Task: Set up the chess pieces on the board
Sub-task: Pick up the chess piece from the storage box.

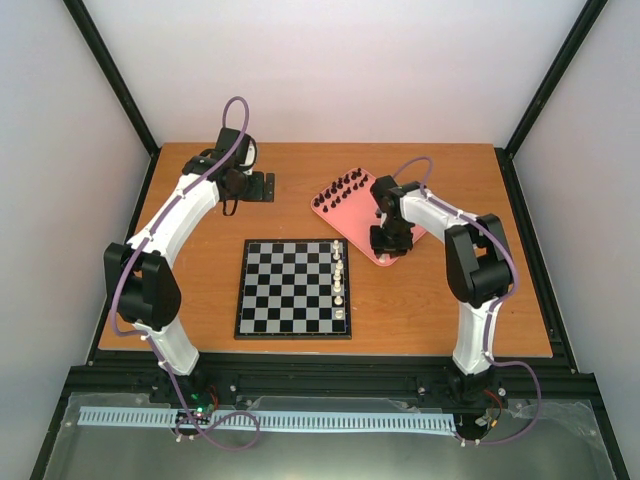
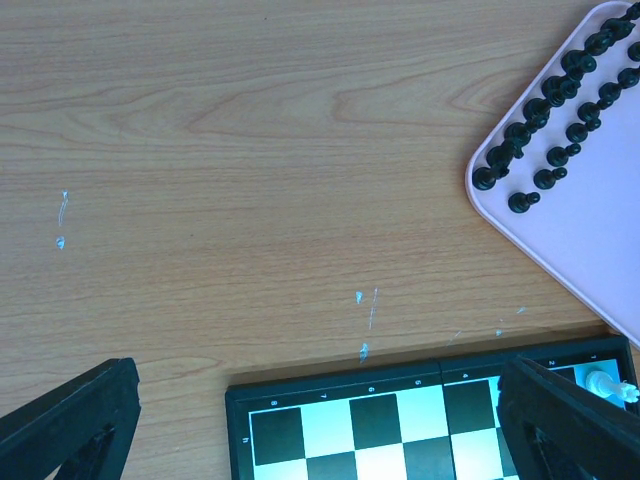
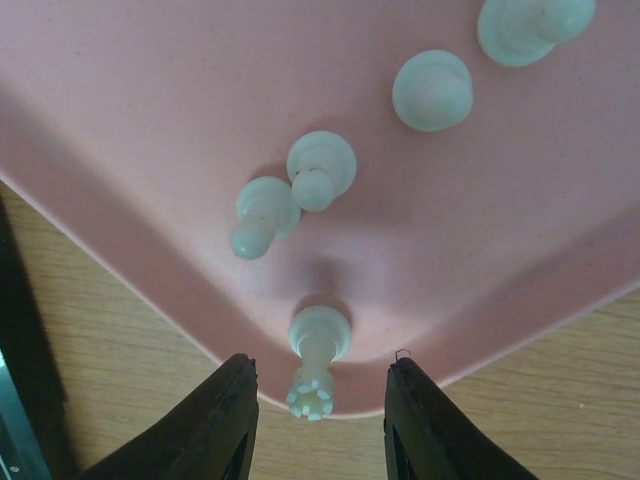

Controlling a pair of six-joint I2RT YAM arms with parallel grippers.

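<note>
Counter (image 1: 200, 200): brown woodgrain, white walls (image 1: 350, 70) around.
My right fingers (image 3: 220, 425): spread astride a cream piece (image 3: 318, 340) on the pink tray (image 3: 150, 100).
My left fingers (image 2: 70, 425): spread, empty.

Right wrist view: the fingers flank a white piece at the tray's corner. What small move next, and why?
Probably close the right gripper on the crowned white piece. It stands upright between the open jaws near the pink tray's corner, with a gap on each side. The neighbouring white pieces stand farther in, outside the closing path.
</note>
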